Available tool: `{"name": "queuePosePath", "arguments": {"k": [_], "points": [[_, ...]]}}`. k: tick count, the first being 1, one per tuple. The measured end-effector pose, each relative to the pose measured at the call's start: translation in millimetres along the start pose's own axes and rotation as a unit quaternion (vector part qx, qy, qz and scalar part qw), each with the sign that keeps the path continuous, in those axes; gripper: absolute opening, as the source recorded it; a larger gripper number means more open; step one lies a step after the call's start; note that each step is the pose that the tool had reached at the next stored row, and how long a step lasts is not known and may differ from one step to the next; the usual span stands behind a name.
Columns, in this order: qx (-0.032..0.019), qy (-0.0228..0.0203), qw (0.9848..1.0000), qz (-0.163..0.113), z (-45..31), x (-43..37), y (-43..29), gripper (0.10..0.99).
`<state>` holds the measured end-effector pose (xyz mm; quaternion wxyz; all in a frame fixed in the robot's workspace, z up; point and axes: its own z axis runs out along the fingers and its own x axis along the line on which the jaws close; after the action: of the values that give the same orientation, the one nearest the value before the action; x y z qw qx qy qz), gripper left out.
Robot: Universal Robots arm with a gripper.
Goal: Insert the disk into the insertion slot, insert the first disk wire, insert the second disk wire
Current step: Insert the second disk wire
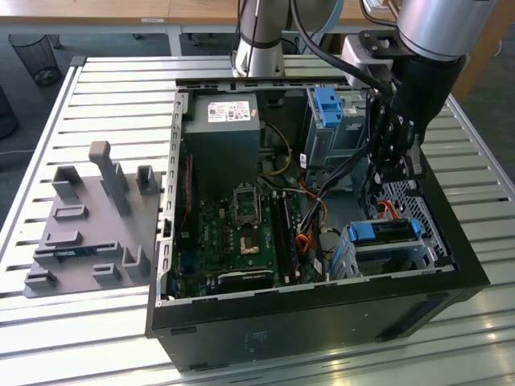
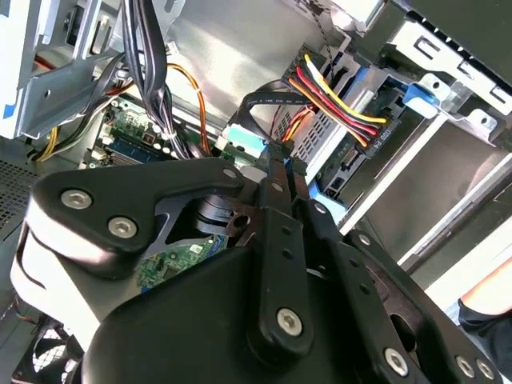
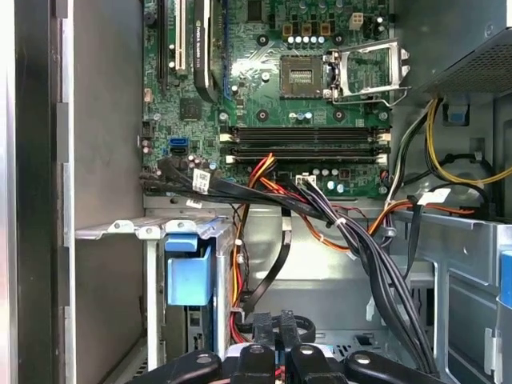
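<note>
Landmark: the open computer case [image 1: 314, 322], lying on its side on the slatted worktop [image 1: 105, 88].
My tool [image 1: 394, 161]: it hangs inside the case, near the wall on the exterior view's right, just above the insertion slot. In the second wrist view my tool [image 2: 282, 156] has its two black fingers [image 2: 276, 172] pressed together at the tips, closed, with nothing that I can make out between them. In the first wrist view my tool [image 3: 272, 324] shows the same closed pair of tips.
The disk [image 1: 385, 233]: it sits in the insertion slot, in the case's corner at the exterior view's right, its blue carrier facing up. In the first wrist view the disk [image 3: 189, 276] shows as a blue block between the slot's metal walls.
The insertion slot [image 1: 358, 261]: a low perforated metal cage against the case's near wall, holding the disk.
Wires: a red, yellow and black bundle [image 2: 340, 104] runs to a black connector at the disk's end in the second wrist view; whether it is fully seated I cannot tell. A flat black cable [image 2: 268, 100] lies just beside it.
Taller cage with blue tab [image 1: 328, 108]: stands at the case's far wall, well apart from the disk.
Motherboard [image 1: 241, 233]: covers the case floor, between the slot and the case's other wall.
Grey fixture plate [image 1: 88, 225]: on the worktop outside the case.
</note>
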<state>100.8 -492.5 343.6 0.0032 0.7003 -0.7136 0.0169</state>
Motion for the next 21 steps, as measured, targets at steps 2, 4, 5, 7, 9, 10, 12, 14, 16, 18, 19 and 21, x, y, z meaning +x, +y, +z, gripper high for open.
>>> {"name": "queuePosePath", "arguments": {"k": [2, 4, 5, 7, 9, 10, 12, 14, 16, 18, 19, 21], "points": [[0.0, -0.0002, 1.0, 0.0, 0.2, 0.0, -0.3, 0.149], [-0.0001, -0.0071, 1.0, 0.0, 0.5, 0.0, -0.3, 0.149], [-0.0003, -0.0128, 0.9999, 0.0, 0.5, 0.4, -0.4, 0.149], [-0.0003, -0.0193, 0.9998, 0.0, 0.6, 1.9, -0.4, 0.149], [-0.0004, -0.0195, 0.9998, 0.0, 0.6, 4.2, -0.4, 0.149], [-0.0004, -0.0196, 0.9998, 0.0, 0.6, 5.3, -0.5, 0.149], [-0.0004, -0.0196, 0.9998, 0.0, 0.7, 7.9, -0.5, 0.149], [-0.0004, -0.0195, 0.9998, 0.0, 0.8, 10.8, -0.5, 0.149], [-0.0004, -0.0196, 0.9998, 0.0, 0.9, 13.6, -0.6, 0.149], [-0.0004, -0.0196, 0.9998, 0.0, 1.0, 15.7, -0.6, 0.149], [-0.0004, -0.0196, 0.9998, 0.0, 1.0, 16.5, -0.6, 0.149], [-0.0004, -0.0202, 0.9998, 0.0, 1.0, 18.0, -0.7, 0.149]]}}
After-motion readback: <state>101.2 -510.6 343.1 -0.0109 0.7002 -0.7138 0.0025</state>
